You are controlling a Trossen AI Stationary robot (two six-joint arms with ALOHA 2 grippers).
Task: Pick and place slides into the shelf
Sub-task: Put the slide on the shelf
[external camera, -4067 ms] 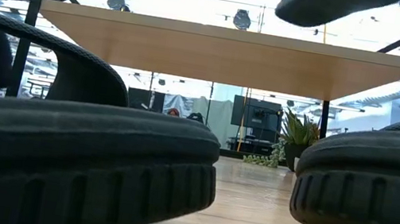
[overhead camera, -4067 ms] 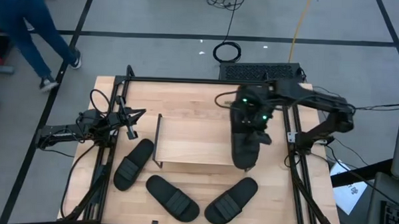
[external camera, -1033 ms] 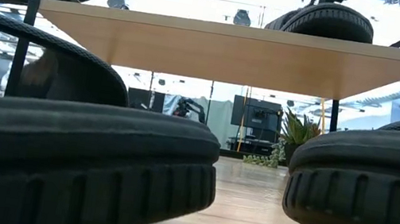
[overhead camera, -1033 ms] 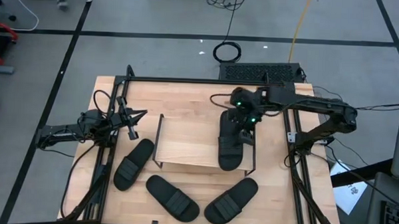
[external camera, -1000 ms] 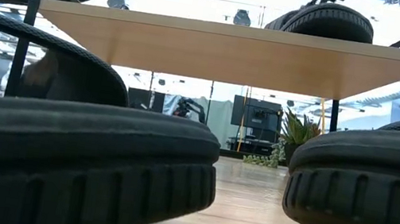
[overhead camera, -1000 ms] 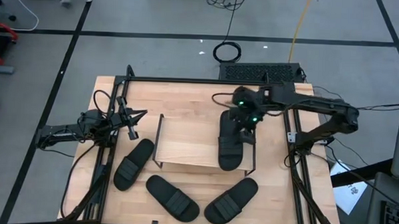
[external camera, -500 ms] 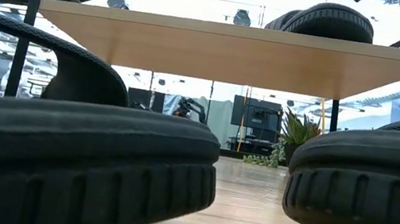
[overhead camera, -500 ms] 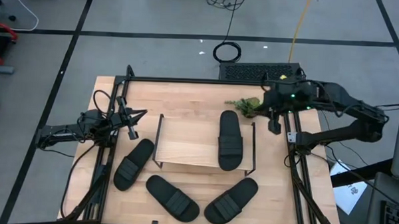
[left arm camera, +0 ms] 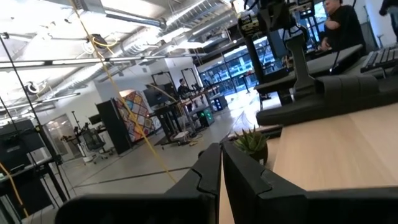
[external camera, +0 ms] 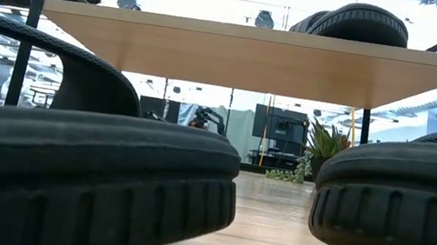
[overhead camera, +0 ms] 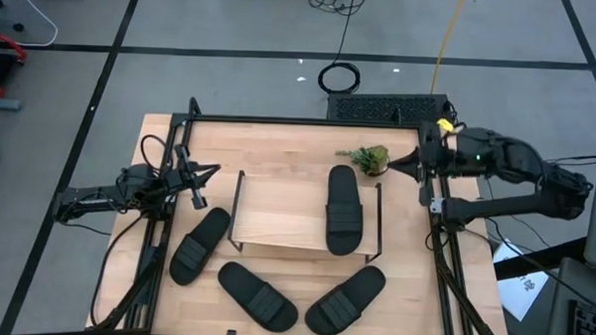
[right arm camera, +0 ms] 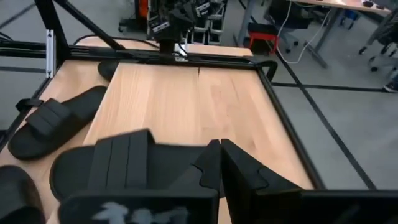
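Note:
The shelf stands mid-table, its light top board on black wire side frames. One black slide lies flat on the right part of that board, also seen in the low view and the right wrist view. Three more slides lie sole-down on the table near the shelf's front. My right gripper is shut and hangs empty by the table's right frame rail. My left gripper, shut, waits at the table's left side.
A small green plant sits on the table behind the shelf's right end, close to my right gripper. Black frame rails border the table. Two slides fill the low view's foreground. The board's left half is bare.
My right gripper has drawn back from the far end of the slide on the shelf, going toward the table's right edge and slightly farther away. The slide has been set down on the top board.

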